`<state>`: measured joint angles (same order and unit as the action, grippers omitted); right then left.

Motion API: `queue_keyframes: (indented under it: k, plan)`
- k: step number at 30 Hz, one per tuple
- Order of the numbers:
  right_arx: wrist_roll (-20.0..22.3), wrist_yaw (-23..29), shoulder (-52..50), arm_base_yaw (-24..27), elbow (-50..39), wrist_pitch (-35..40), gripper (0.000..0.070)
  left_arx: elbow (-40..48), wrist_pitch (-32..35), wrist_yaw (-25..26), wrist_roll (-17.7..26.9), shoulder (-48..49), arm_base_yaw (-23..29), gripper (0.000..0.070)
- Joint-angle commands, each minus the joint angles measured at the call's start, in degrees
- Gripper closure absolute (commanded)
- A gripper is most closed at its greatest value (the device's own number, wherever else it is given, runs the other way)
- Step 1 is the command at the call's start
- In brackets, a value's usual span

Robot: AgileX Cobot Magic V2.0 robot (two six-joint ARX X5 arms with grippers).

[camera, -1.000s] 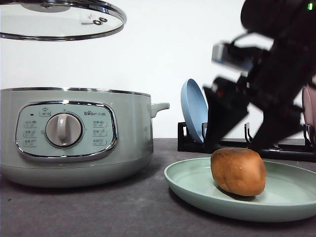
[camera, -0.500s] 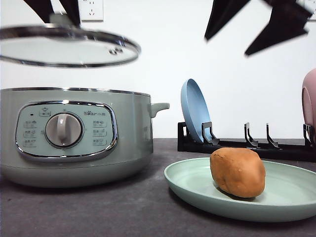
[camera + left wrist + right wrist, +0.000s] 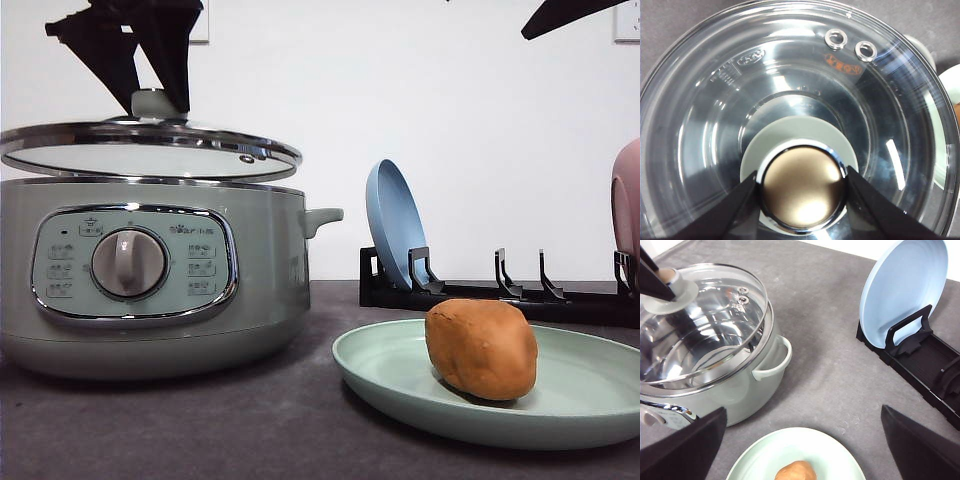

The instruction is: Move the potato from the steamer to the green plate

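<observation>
The potato [image 3: 481,349] lies on the green plate [image 3: 390,378], lower right. At upper left, the left end effector [image 3: 150,100] grasps the lid knob [image 3: 804,184] above the steamer [image 3: 150,280] rim. The right end effector [image 3: 800,440] is spread wide.

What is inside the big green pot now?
Through the glass lid that the left gripper holds over the steamer, shiny metal walls and floor show. No food is visible; the part under the knob is hidden.
</observation>
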<state>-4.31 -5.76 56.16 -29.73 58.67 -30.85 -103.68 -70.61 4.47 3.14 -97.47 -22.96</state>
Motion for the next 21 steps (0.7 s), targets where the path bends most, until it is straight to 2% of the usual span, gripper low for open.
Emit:
queue_keyframes:
  k: [1, 21]
  plan:
    - [0.51, 0.26, 0.28, -0.02, 1.03, 0.26, 0.0075, -1.79, 1.29, 0.26, 0.66, -1.03, -0.33, 0.0700]
    - [0.72, 0.24, 0.28, 0.79, 1.03, -0.09, 0.0075, -1.79, 1.19, 0.24, 0.94, -3.21, -0.31, 0.0700]
